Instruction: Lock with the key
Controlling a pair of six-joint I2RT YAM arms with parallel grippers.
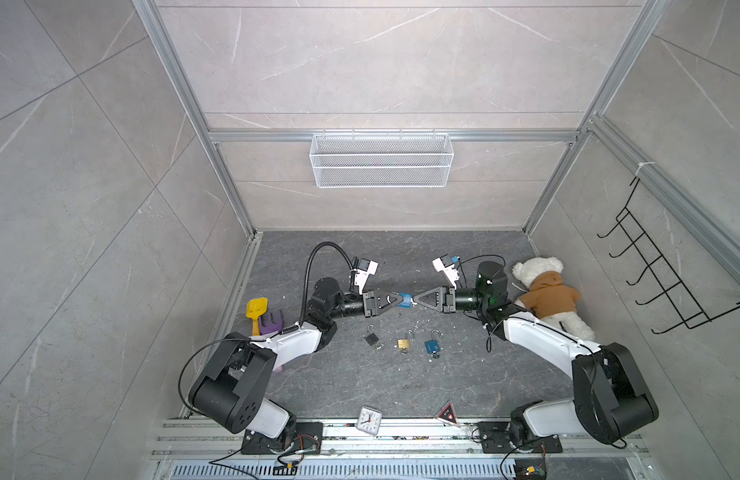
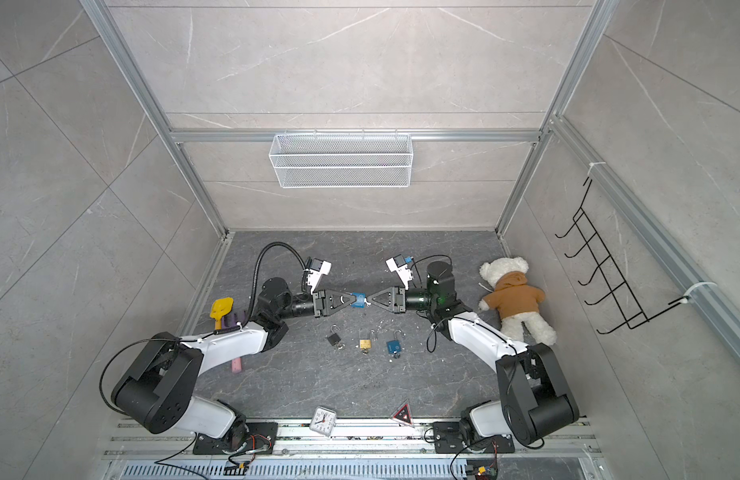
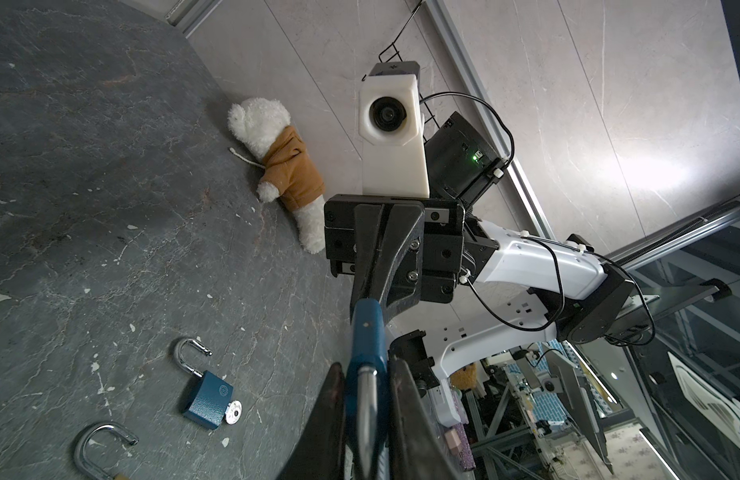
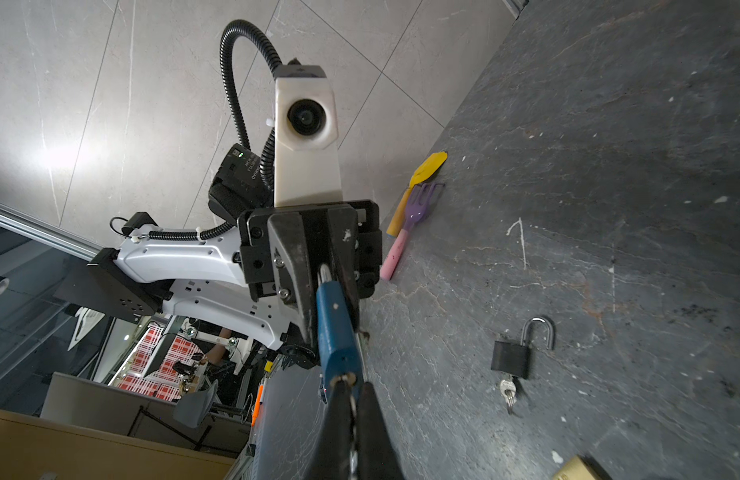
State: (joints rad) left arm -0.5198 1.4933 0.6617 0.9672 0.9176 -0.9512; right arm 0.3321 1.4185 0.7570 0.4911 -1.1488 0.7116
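A blue padlock (image 1: 406,300) (image 2: 358,300) hangs in mid-air over the middle of the table, between both arms. My left gripper (image 1: 401,300) (image 2: 352,300) is shut on it; in the left wrist view its fingers clamp the blue body (image 3: 366,332) around the silver shackle (image 3: 366,399). My right gripper (image 1: 414,301) (image 2: 369,301) meets the padlock's other end. In the right wrist view that gripper (image 4: 351,384) is shut on the thin silver key (image 4: 352,403), right at the keyhole end of the padlock (image 4: 335,332).
Three open padlocks with keys lie on the table below: black (image 1: 372,337), brass (image 1: 404,343), blue (image 1: 431,345). A teddy bear (image 1: 546,295) lies at the right, a yellow shovel (image 1: 257,309) and purple rake (image 1: 271,322) at the left. A clock (image 1: 369,420) sits at the front edge.
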